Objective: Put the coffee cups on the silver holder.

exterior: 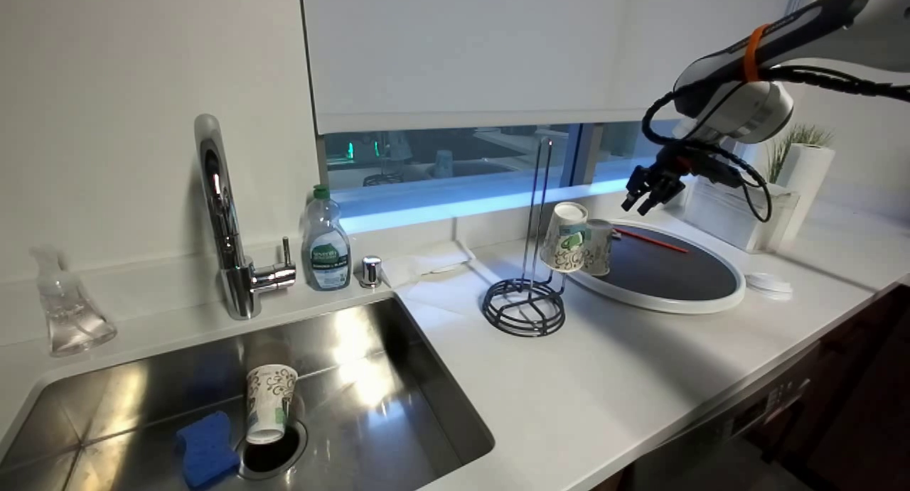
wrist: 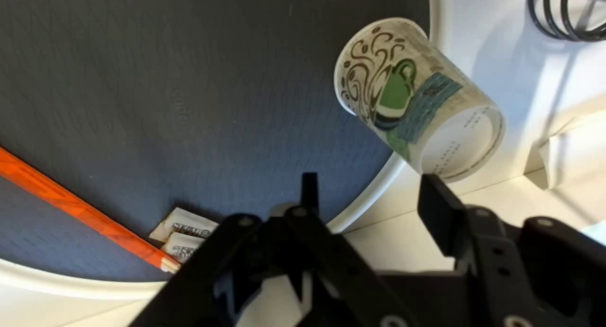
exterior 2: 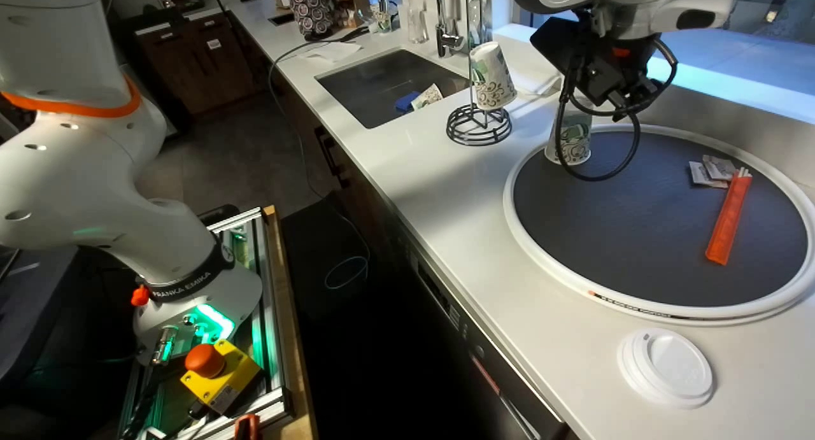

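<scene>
Since this coffee cup looks like thin paper, I'd guess it's light and crushes easily, so pinch gently around the sides. It's upside down on the round tray; another cup perches tilted on the silver holder. My claw's spread partway, touching nothing.

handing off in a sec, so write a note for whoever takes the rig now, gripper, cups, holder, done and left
Gripper: open, holding nothing, raised off the counter.
Holder: upright, between the sink and the round tray.
Cups: holder cup upside down on it, tilted; tray cup upside down on the tray; sink cup lying on its side.
Done: one cup on the holder.
Left: tray cup, probably next; I can't tell whether the sink cup counts too.
</scene>
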Available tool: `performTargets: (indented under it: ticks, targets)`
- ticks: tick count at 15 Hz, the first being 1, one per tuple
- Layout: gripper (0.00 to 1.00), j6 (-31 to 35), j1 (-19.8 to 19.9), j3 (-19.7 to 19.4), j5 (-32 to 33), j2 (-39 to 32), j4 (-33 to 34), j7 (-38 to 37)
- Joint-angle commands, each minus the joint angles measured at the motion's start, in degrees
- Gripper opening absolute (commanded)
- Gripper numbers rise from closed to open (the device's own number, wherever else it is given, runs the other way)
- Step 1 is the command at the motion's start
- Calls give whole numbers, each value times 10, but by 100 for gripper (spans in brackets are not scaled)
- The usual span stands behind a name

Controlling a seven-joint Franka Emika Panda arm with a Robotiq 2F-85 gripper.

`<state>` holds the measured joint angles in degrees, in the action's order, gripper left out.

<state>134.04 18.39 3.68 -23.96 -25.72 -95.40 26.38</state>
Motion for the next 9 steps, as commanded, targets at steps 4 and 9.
performTargets:
  ticks: [4, 9]
  targets:
    - [100, -10, -52, -6, 77, 12, -9, -2]
    - [100, -18, -80, -11, 132, 3, -2, -14]
